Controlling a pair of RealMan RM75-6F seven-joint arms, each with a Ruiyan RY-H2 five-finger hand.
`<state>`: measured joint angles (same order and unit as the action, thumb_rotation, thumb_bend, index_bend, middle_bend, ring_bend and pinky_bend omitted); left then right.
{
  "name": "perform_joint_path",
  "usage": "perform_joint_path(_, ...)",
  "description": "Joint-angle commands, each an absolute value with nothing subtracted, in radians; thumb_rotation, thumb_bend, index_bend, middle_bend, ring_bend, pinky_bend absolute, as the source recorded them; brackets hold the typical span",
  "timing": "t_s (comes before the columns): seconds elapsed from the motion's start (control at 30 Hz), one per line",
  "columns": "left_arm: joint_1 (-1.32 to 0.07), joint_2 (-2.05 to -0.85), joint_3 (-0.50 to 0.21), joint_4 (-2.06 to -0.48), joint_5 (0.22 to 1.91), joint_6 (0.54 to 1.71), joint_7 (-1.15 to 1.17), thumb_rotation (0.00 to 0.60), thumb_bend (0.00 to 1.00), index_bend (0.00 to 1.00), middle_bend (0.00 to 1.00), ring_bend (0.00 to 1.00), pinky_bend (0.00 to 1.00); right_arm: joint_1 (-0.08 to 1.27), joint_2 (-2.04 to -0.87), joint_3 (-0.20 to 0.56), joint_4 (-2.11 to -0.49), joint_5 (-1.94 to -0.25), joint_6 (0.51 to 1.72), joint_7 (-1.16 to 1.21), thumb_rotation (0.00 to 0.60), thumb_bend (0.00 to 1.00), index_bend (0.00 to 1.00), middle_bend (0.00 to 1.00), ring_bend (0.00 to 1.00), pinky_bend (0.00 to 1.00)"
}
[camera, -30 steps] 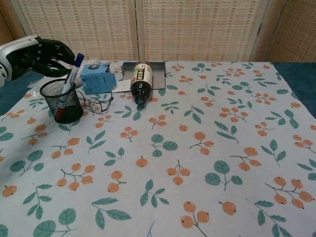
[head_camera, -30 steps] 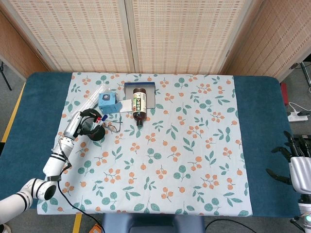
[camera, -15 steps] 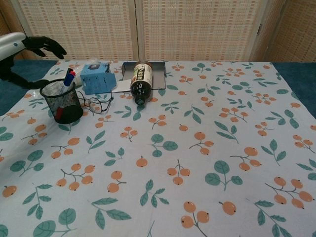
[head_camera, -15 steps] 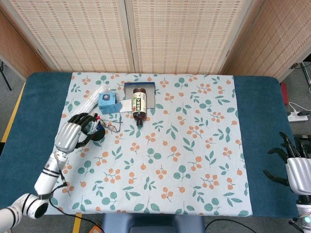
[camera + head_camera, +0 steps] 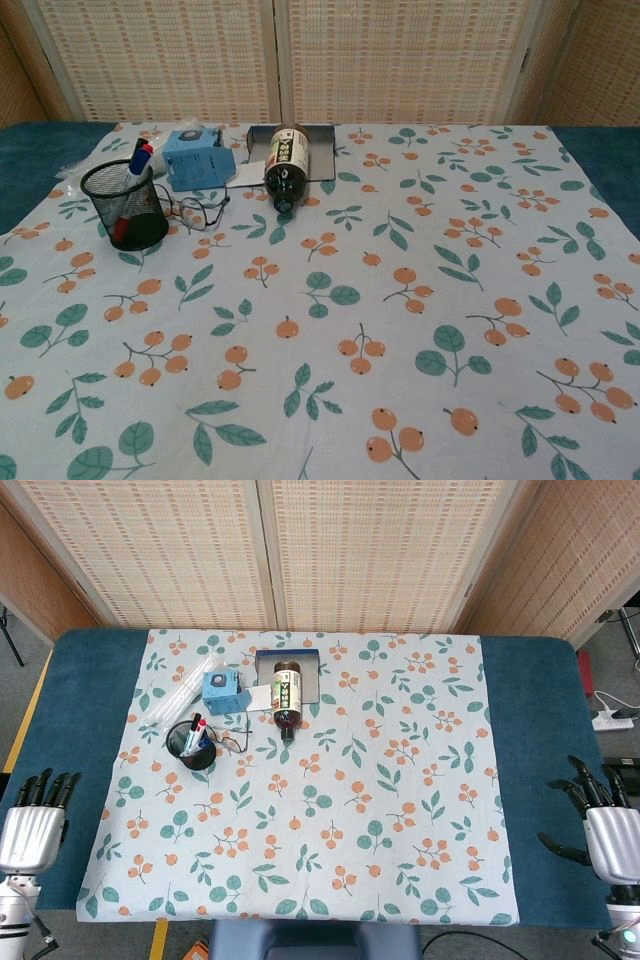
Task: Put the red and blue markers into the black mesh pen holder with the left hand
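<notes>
The black mesh pen holder (image 5: 192, 746) (image 5: 126, 205) stands upright on the floral cloth at the left. The blue marker (image 5: 138, 159) and the red marker (image 5: 199, 723) lean inside it, their caps sticking out over the rim. My left hand (image 5: 33, 823) hangs off the table's left front corner, far from the holder, fingers apart and holding nothing. At the right front edge my right hand (image 5: 600, 822) is also empty, with its fingers spread. The chest view shows neither hand.
A light blue box (image 5: 223, 692) (image 5: 198, 158) sits behind the holder. A brown bottle (image 5: 287, 693) (image 5: 284, 165) lies on its side against a dark tray (image 5: 307, 673). Thin wire glasses (image 5: 195, 212) lie beside the holder. A clear plastic wrapper (image 5: 183, 685) lies at the far left.
My left hand has let go of the markers, pulled back from above the holder, and dropped to the table's left front corner. Both markers stay in the holder.
</notes>
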<state>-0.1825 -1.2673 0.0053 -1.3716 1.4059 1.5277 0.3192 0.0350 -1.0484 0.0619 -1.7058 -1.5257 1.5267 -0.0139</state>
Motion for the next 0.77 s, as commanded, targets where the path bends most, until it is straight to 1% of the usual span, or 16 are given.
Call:
perform_joint_path(0.03,-0.155,-1.248,0.013,-1.342,1.377,1.496,0.281,0.6,0.31,0.13,0.16,0.07,0.16,0.037,-1.048,0.061,-1.707,-1.524,1.522,-0.017,0.6,0.0,0.26,0.06,0.22,0.05)
perform_joint_path(0.3,-0.16,-1.228,0.002,-1.365,1.364,1.444,0.291,0.6,0.31,0.13,0.14,0.06,0.15,0.039,-1.05,0.061,-1.709,-1.522,1.517,-0.024,0.6,0.0,0.26,0.06,0.22,0.05)
perform_joint_path(0.57,-0.152,-1.225,-0.013,-1.361,1.363,1.441,0.287,0.6,0.31,0.13,0.14,0.06,0.15,0.042,-1.053,0.059,-1.714,-1.528,1.515,-0.038,0.6,0.0,0.27,0.06,0.22,0.05)
perform_joint_path(0.77,-0.152,-1.224,-0.017,-1.36,1.357,1.417,0.286,0.6,0.31,0.14,0.13,0.06,0.15,0.045,-1.058,0.058,-1.712,-1.525,1.509,-0.043,0.6,0.0,0.27,0.06,0.22,0.05)
